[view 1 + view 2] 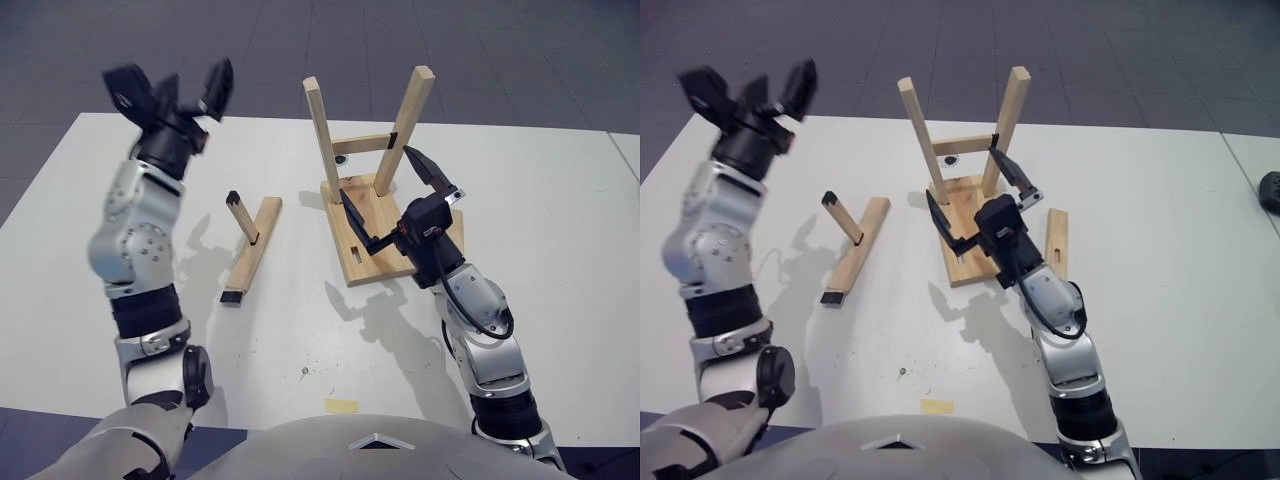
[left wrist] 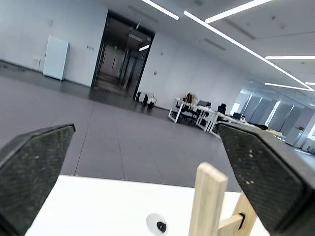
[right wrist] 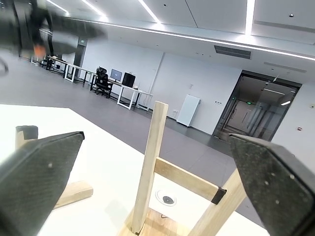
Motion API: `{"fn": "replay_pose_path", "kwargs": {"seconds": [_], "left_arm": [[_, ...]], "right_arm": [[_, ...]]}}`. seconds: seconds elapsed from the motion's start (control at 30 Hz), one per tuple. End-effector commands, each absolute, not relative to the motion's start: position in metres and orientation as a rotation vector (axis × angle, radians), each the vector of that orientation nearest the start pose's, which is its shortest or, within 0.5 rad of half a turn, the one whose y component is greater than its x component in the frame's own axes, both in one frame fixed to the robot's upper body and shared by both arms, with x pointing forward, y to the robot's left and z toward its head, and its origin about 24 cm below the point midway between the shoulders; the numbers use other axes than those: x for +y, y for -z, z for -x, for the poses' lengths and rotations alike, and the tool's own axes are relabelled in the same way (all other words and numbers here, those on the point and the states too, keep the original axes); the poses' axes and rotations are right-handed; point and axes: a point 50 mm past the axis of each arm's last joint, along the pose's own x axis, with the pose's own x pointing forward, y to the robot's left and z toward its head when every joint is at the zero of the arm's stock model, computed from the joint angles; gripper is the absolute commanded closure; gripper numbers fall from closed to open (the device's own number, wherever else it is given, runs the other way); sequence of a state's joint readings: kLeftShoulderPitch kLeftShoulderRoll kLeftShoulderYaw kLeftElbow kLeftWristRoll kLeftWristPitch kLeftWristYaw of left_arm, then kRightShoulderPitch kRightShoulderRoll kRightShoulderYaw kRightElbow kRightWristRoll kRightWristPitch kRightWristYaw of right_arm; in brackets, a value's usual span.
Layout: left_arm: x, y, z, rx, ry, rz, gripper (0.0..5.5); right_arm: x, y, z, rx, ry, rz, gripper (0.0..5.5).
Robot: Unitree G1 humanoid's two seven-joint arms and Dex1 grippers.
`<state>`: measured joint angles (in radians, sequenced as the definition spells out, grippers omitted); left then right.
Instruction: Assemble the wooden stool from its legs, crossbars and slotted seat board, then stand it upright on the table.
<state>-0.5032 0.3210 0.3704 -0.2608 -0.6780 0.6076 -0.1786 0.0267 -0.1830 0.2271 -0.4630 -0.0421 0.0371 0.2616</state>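
A small yellow strip of tape [image 1: 341, 405] lies nearest, at 6 o'clock on the white tabletop [image 1: 560, 250]. Just beyond it the right gripper [image 1: 375, 171] hovers well above the work. Its black fingers [image 3: 39, 172] are spread wide and grip nothing, and the standing frame lies ahead between them. I judge it is placed to steady or seat a leg.

Under it, at the centre, the pale wooden slotted seat board [image 1: 360, 268] lies flat with its slots up, seemingly so the stool can be built upside down. A plain wooden leg [image 1: 1057, 235] lies just beside the board at 3 o'clock, its long axis running 6 to 12.

At 9 o'clock, well apart from the board, a second wooden leg with a black end cap [image 1: 252, 250] lies flat, pointing from 7 towards 1. A short black-tipped crossbar [image 1: 240, 215] slants up from it.

On the board's far edge two wooden legs [image 1: 322, 135] stand feet up, splayed slightly apart and joined by a wooden crossbar [image 1: 362, 143].

At 10 o'clock the left gripper [image 1: 168, 80] is raised well above the tabletop, fingers [image 2: 34, 167] fully apart and empty, moving fast, probably on its way to the leg at 9 o'clock.
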Motion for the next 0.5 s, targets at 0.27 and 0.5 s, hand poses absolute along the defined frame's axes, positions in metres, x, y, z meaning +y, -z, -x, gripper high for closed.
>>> {"fn": "replay_pose_path", "kwargs": {"seconds": [0.27,0.5], "left_arm": [[0.233,-0.078,-0.221,0.458,0.333,0.214,0.11],[0.206,-0.043,-0.22,0.636,0.386,0.003,0.11]], "right_arm": [[-0.104,-0.117,-0.214,-0.328,-0.441,0.204,0.1],[-0.104,-0.115,-0.216,-0.322,-0.451,0.217,0.1]]}}
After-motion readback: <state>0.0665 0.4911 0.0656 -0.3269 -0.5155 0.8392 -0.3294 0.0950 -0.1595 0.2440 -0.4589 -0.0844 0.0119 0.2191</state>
